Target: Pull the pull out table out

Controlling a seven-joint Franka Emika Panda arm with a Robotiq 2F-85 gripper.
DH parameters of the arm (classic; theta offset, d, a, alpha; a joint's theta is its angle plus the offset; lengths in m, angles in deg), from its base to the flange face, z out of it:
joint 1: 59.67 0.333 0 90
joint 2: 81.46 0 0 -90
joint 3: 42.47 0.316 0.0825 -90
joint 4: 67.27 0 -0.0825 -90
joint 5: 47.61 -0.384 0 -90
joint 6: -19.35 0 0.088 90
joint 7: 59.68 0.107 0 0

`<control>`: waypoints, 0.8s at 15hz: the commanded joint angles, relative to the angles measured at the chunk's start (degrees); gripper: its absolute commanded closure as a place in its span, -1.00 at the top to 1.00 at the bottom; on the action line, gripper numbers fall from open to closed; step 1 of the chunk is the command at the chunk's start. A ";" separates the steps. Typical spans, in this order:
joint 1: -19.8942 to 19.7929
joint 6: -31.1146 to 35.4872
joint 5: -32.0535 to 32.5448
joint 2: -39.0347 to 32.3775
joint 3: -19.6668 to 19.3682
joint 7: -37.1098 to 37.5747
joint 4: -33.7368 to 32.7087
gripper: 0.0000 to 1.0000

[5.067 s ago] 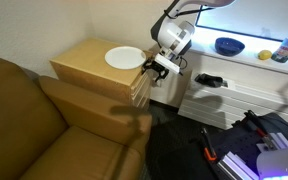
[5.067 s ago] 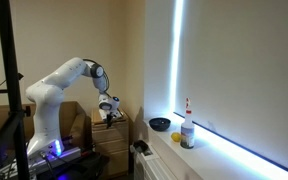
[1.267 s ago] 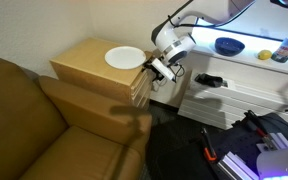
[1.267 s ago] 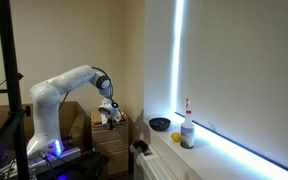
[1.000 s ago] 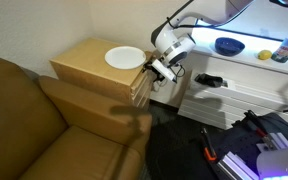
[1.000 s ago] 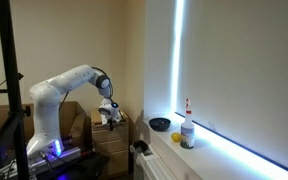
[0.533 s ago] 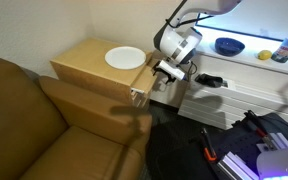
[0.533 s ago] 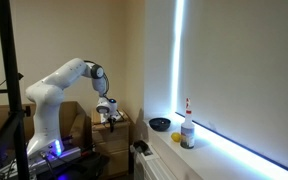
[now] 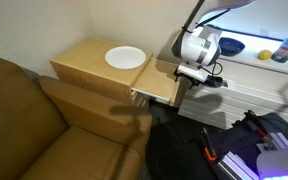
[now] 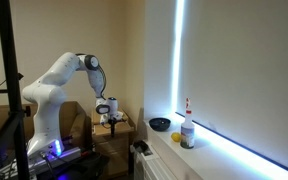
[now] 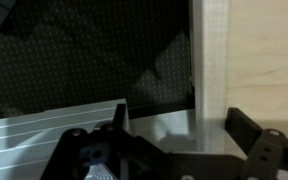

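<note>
The pull out table (image 9: 160,88) juts a little out from under the end table's top (image 9: 84,62), so the pull looks far from done, the gripper (image 9: 190,77) spread wide astride its pale edge

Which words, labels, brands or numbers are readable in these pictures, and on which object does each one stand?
No text is readable in any view.
Bottle on the white shelf: any label is too small to read.
Pull out table and white plate: no writing visible.
Wrist view: dark and blurred, with no signs visible.
</note>
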 commanded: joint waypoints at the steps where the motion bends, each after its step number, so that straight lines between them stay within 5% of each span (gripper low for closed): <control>1: 1.63 -3.71 7.21 -2.44 -4.25 8.19 3.50 1.00; 12: -1.86 -11.52 20.20 -2.92 -4.14 18.78 2.91 1.00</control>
